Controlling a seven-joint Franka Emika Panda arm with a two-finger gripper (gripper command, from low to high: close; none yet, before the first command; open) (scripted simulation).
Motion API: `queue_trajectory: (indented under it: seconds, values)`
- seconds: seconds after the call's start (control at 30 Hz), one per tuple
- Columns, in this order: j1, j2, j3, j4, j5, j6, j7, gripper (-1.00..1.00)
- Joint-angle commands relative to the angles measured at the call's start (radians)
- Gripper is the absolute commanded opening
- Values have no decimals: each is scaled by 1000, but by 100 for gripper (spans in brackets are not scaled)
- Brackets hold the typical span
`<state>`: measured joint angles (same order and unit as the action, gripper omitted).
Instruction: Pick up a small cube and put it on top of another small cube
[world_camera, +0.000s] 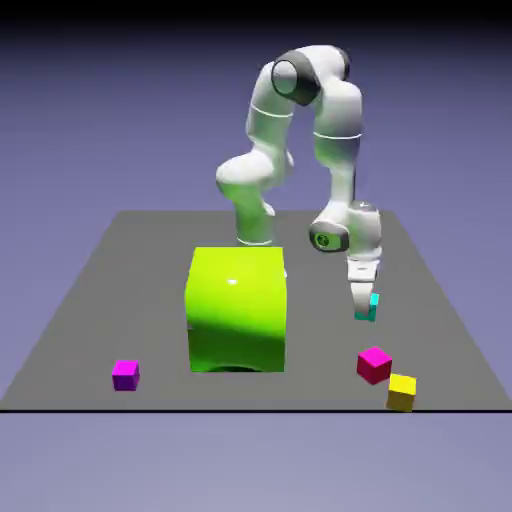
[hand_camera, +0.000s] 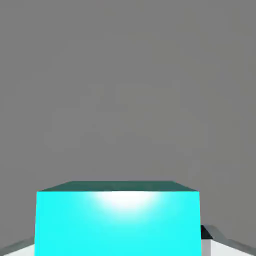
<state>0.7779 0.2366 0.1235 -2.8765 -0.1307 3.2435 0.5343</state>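
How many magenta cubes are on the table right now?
2. One magenta cube sits near the front edge on the exterior view's left; the other is front right, beside the yellow cube. The big lime-green cube could hide another behind it.

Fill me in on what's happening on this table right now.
The white arm's gripper has closed on the small cyan cube, to the exterior view's right of the big lime-green cube. In the hand view the cube fills the space between the fingers. A magenta cube and yellow cube sit nearer the camera.
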Motion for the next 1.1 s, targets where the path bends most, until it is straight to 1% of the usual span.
queue_trajectory:
  seconds: [0.0, 0.4, 0.43, 0.87, 0.93, 1.07]
  values:
    - [-14, -20, 25, -5, 45, -15, -33, -100]
    - [-174, -251, 313, -58, 550, -197, -405, -100]
    - [-174, -251, 313, -58, 550, -197, -405, -100]
    - [-314, -94, -39, 413, 245, -515, -271, -100]
    - [-317, -91, -46, 422, 239, -521, -269, -100]
    - [-312, 54, -44, 447, 243, -401, -275, -100]
